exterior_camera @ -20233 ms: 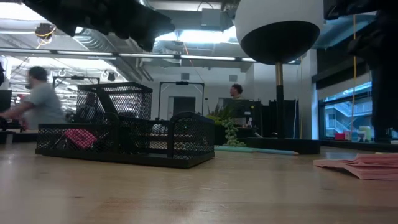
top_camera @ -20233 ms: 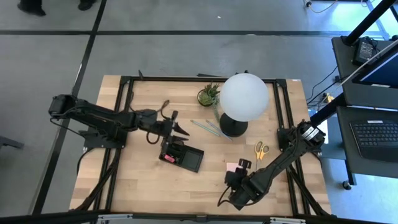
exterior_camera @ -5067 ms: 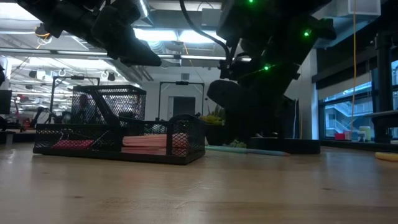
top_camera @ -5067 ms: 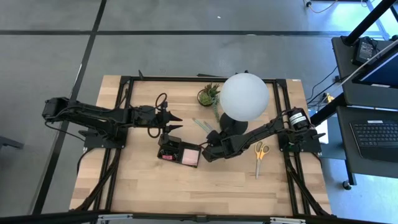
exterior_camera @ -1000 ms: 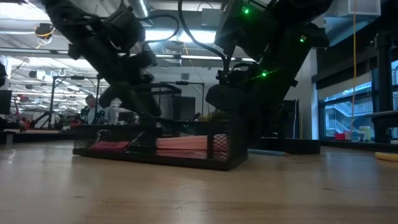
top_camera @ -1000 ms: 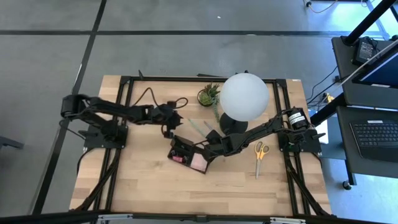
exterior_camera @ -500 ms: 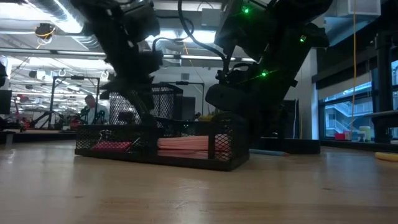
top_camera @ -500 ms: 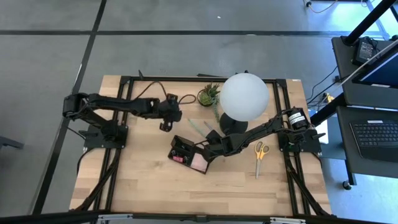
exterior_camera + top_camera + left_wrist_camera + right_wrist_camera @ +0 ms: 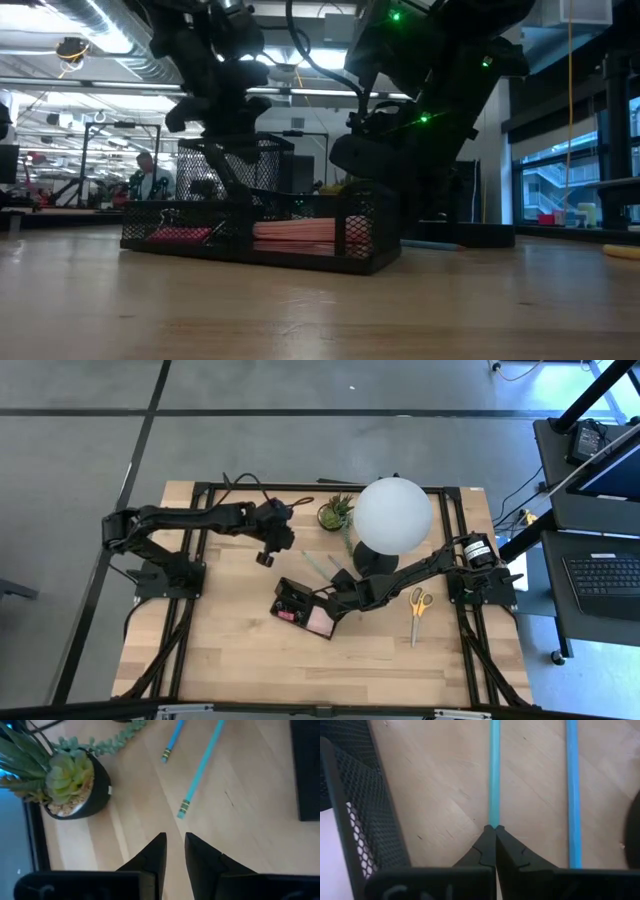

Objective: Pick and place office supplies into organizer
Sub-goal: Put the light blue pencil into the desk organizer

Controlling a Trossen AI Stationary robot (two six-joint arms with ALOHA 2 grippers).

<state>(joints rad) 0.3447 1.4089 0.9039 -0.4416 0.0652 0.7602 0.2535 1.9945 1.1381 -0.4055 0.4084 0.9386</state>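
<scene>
The black mesh organizer [image 9: 303, 608] stands slantwise at mid-table and also shows in the low view [image 9: 260, 235]. A pink sticky pad [image 9: 320, 621] and a small pink item [image 9: 288, 615] lie in it. Two light blue-green pencils [image 9: 335, 567] lie on the wood beside the lamp base. My right gripper [image 9: 336, 594] is shut and hovers by the organizer's right end. One pencil [image 9: 493, 770] runs out from under its tips [image 9: 492, 827]. My left gripper [image 9: 265, 558] is empty, its fingers a narrow gap apart [image 9: 174, 840], near the pencils' eraser ends [image 9: 184, 809]. Yellow-handled scissors [image 9: 418, 602] lie at the right.
A white globe lamp [image 9: 392, 515] on a black base [image 9: 372, 566] stands right behind the pencils. A small potted plant [image 9: 335, 512] stands at the far side, also in the left wrist view [image 9: 70, 780]. Bare wood lies toward the near edge [image 9: 250, 670].
My left gripper has left the organizer's far-left corner, risen and gone toward the table's far edge, toward the plant. The organizer and my right gripper have kept still.
</scene>
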